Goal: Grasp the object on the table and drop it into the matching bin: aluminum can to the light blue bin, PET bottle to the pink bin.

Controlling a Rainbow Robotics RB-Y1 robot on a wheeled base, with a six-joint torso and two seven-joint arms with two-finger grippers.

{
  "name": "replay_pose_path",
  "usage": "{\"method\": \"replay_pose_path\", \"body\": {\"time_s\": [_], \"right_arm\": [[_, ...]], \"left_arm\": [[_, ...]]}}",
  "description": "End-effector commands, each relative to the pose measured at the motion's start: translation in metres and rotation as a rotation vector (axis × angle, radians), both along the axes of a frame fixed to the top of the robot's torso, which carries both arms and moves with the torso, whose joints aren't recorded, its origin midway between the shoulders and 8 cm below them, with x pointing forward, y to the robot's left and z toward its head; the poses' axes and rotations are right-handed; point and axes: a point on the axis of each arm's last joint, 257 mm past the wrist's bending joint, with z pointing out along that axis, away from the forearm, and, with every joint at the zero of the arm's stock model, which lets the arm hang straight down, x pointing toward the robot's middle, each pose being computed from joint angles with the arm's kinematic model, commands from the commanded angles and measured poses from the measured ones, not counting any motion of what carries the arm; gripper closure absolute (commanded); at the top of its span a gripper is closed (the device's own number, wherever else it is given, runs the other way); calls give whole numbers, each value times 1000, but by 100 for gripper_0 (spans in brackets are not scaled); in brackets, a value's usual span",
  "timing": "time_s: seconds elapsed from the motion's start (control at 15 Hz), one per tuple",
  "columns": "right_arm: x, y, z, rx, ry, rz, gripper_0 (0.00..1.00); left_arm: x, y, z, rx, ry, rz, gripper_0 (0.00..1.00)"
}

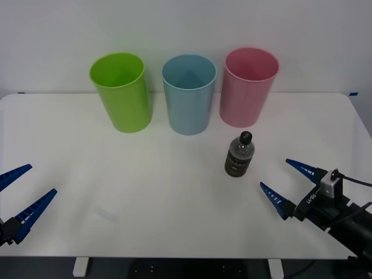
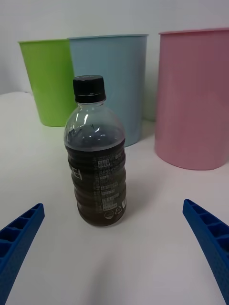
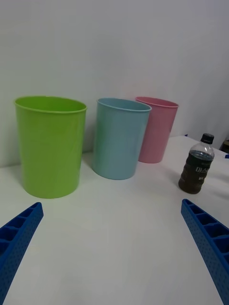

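Light was bright, even and diffuse, seemingly from overhead. The table (image 1: 174, 203) showed no hard glare. The bottle (image 2: 97, 157) cast only a faint, soft shadow toward the camera in the right wrist view, with small highlights on its clear shoulder. The bins threw pale shadows at their bases. The blue fingers (image 2: 16, 243) at that view's corners looked slightly soft.

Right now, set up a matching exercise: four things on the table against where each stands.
Things:
1. PET bottle
2. pink bin
3. light blue bin
4. lime green bin

Places:
A. middle of the bin row
B. row's end on the robot's left
C. in front of the bins, upright
D. row's end on the robot's right

Pairs: 1-C, 2-D, 3-A, 4-B
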Motion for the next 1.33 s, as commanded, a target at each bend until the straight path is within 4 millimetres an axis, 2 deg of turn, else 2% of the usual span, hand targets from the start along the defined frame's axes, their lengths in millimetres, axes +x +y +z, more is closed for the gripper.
{"method": "replay_pose_path", "body": {"time_s": [0.07,0.67,1.33], "right_arm": [[8,11,-2,-9,0,-6,0],[36,49,-7,-33,8,-25,0],[72,79,-21,-55,28,-18,0]], "left_arm": [[0,0,0,0,0,0,0],[0,0,0,0,0,0,0],[0,0,0,0,0,0,0]]}}
